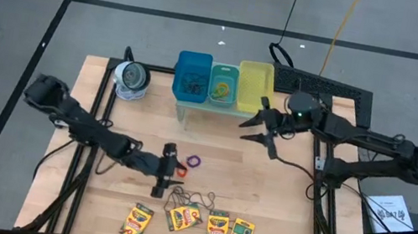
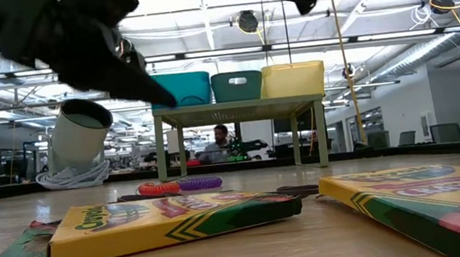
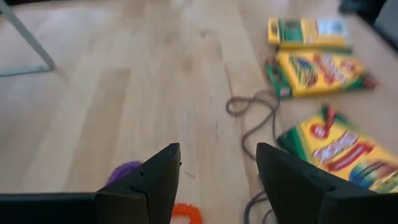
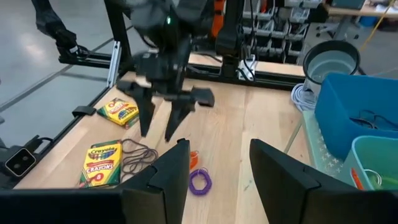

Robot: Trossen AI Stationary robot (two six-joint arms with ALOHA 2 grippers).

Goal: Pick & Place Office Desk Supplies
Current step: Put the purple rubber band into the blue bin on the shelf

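Nearest you, four crayon boxes (image 1: 189, 224) lie along the counter (image 1: 281, 197) edge, the left gripper (image 1: 162, 179) hovers jaws open above the orange band (image 1: 177, 169) beside the purple band (image 1: 194, 161), and farther off the right gripper (image 1: 261, 126) hangs open-jawed by the yellow bin (image 1: 254, 85)

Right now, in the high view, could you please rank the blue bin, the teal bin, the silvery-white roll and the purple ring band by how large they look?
1. Blue bin, largest.
2. Teal bin and silvery-white roll: they look about alike, so I will not rank them.
3. Purple ring band, clearly smallest.
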